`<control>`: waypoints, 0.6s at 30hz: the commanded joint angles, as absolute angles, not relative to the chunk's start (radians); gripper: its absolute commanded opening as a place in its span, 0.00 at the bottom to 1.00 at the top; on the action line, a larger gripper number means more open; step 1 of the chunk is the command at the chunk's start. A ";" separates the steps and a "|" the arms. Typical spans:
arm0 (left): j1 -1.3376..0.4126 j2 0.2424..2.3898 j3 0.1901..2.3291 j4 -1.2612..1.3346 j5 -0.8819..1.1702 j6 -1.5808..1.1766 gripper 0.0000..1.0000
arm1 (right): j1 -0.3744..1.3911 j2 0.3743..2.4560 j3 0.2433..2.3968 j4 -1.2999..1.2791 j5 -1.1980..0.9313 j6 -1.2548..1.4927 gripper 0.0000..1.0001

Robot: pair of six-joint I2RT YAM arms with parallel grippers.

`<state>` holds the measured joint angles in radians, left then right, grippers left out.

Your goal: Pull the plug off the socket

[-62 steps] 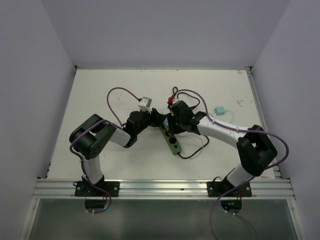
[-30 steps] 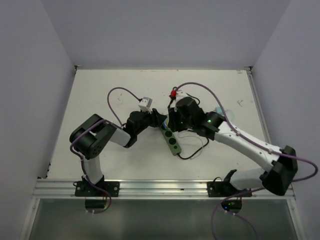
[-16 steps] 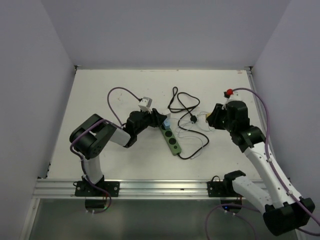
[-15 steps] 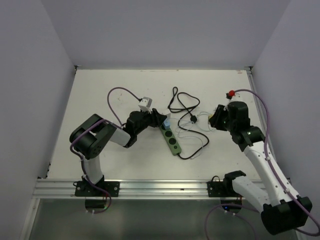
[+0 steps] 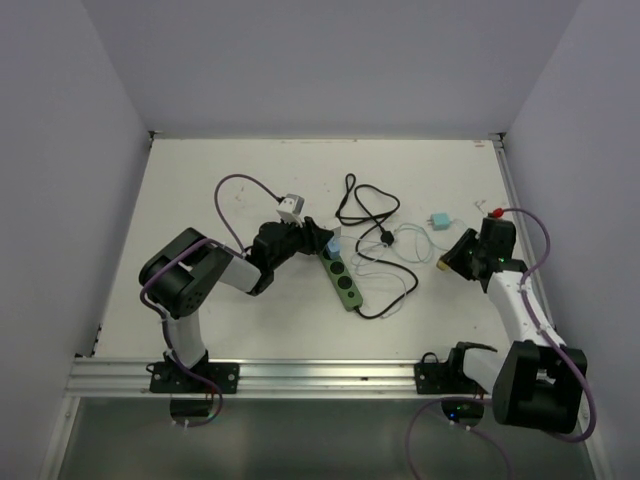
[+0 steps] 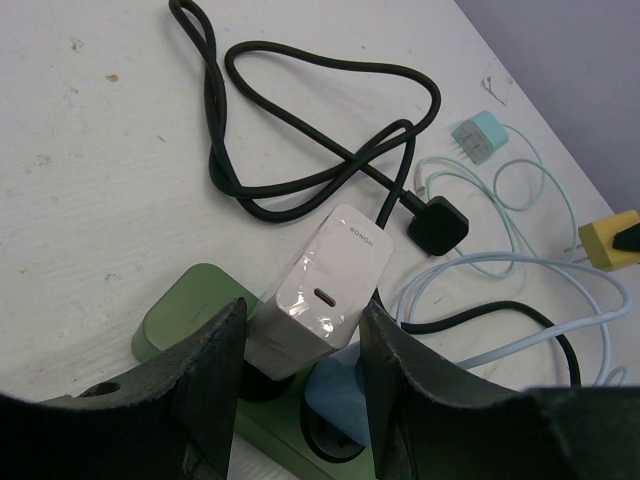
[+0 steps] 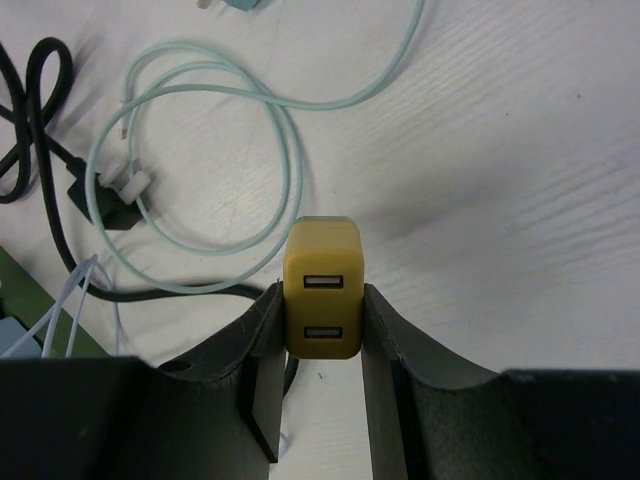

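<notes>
The green power strip (image 5: 346, 283) lies mid-table with its black cord (image 5: 365, 205) looped behind it. My left gripper (image 5: 322, 243) sits at its far end. In the left wrist view the gripper (image 6: 300, 310) is closed against a white charger (image 6: 335, 265) and a blue plug (image 6: 340, 390), both plugged into the strip (image 6: 185, 310). My right gripper (image 5: 456, 262) is at the right of the table, away from the strip. It is shut on a yellow two-port USB plug (image 7: 322, 288), held above the table.
A teal charger (image 5: 439, 221) with a coiled teal cable (image 7: 200, 160) lies right of centre. The cord's black plug (image 5: 384, 238) and a thin pale-blue cable (image 5: 378, 266) lie beside the strip. Walls enclose the table; a metal rail (image 5: 320, 378) runs along the near edge.
My right gripper left the strip with the yellow plug in it and swung to the right side of the table. The left arm and the strip have not moved.
</notes>
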<state>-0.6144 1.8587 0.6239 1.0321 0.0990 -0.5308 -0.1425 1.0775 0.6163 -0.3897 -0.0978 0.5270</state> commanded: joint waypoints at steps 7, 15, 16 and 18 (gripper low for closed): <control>-0.612 1.928 0.578 0.772 0.104 -0.512 0.49 | -0.247 1.163 0.575 -0.245 -0.179 0.586 0.16; -0.611 1.928 0.578 0.772 0.104 -0.514 0.49 | -0.262 1.198 0.555 -0.256 -0.158 0.588 0.37; -0.611 1.928 0.578 0.772 0.104 -0.514 0.49 | -0.264 1.203 0.552 -0.255 -0.158 0.588 0.39; -0.611 1.928 0.580 0.772 0.104 -0.514 0.49 | -0.271 1.213 0.545 -0.256 -0.152 0.592 0.48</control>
<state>-0.6132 1.8587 0.6239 1.0321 0.1020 -0.5308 -0.2592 1.1988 0.5579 -0.2813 -0.1493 0.5793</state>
